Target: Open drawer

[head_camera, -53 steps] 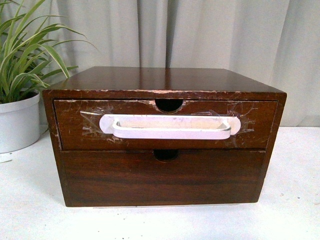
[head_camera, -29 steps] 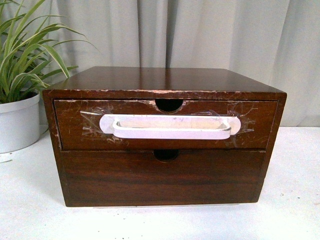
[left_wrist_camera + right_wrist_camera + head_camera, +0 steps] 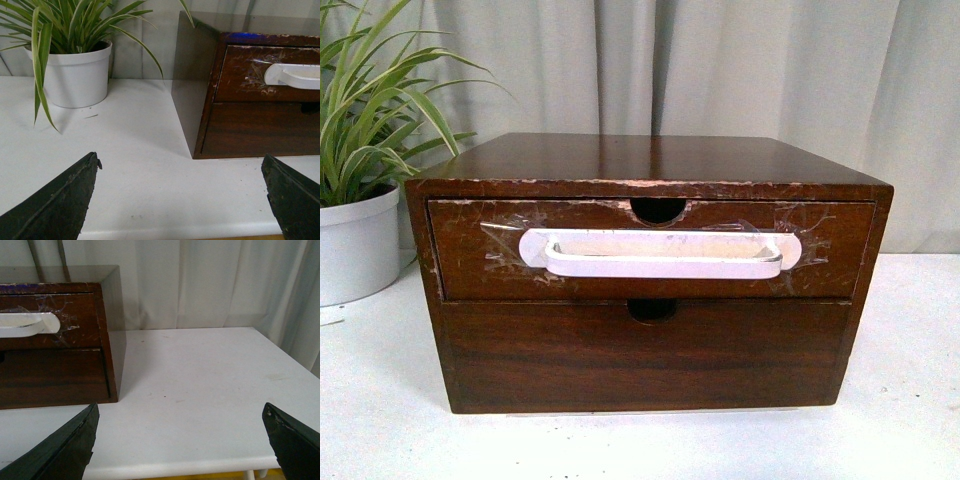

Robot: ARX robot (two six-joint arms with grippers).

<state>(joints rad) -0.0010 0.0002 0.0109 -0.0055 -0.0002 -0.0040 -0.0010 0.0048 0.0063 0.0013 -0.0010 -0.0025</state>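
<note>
Front view shows, from the left, a green plant in a white pot, and then the dark wooden chest in the middle of the table. Right of the chest I see only bare table. Neither arm is in this view.

The drawer is the upper of the two and looks fully shut. A long white handle runs across its front, held by clear tape, and there is a half-round notch in its upper rim.

The left gripper stands wide open and empty, at the near left, well apart from the chest. The right gripper is also wide open and empty, at the near right.

Several things could go wrong, I think. The handle is only taped, so a hard or slanted pull may peel it off. The chest does not seem fixed, so it may slide toward the near edge while the drawer stays in. A too low approach could meet the plain lower drawer instead.

The table is white and smooth, with a few small marks. Behind it hangs a pale grey curtain.
</note>
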